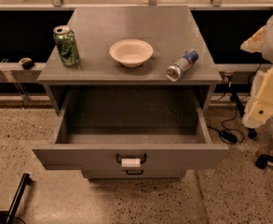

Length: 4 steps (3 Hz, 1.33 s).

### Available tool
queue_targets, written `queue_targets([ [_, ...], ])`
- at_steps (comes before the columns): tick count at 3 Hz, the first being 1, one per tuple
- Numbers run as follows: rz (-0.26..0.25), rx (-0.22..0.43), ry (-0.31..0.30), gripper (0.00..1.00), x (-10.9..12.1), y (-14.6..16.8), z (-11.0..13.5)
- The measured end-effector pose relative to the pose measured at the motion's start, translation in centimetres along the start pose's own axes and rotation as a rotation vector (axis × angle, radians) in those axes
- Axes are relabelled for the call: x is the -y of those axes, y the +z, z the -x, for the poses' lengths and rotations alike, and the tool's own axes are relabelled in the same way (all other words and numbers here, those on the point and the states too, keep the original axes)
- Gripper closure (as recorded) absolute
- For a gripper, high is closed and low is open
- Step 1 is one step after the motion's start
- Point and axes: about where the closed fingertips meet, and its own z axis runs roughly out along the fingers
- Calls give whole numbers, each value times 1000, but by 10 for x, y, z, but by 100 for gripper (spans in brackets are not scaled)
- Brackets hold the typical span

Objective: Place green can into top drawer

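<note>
The green can (66, 45) stands upright on the far left of the grey cabinet top (126, 20). The top drawer (131, 157) is pulled wide open below it and its inside shows nothing in it. Its front carries a dark handle with a white label (131, 162). My gripper (262, 104) hangs at the right edge of the view, off the cabinet's right side well above the height of its top. It is far from the green can and nothing shows in it.
A cream bowl (131, 52) sits mid-top. A blue-and-silver can (182, 65) lies on its side at the right front. The lower drawer front (134, 173) shows under the open drawer. Cables (227, 134) lie on the floor to the right, and a dark stand (17, 197) at the lower left.
</note>
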Motion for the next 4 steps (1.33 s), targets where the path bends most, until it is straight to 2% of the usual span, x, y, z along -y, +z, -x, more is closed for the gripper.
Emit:
queue_targets([
  [1,-3,8,-3,0,2,0,2],
  [2,8,87,-71,0,30,19,44],
  [3,35,244,-223,0,77,66,161],
  [4,55,359,-320,0,99,101,255],
])
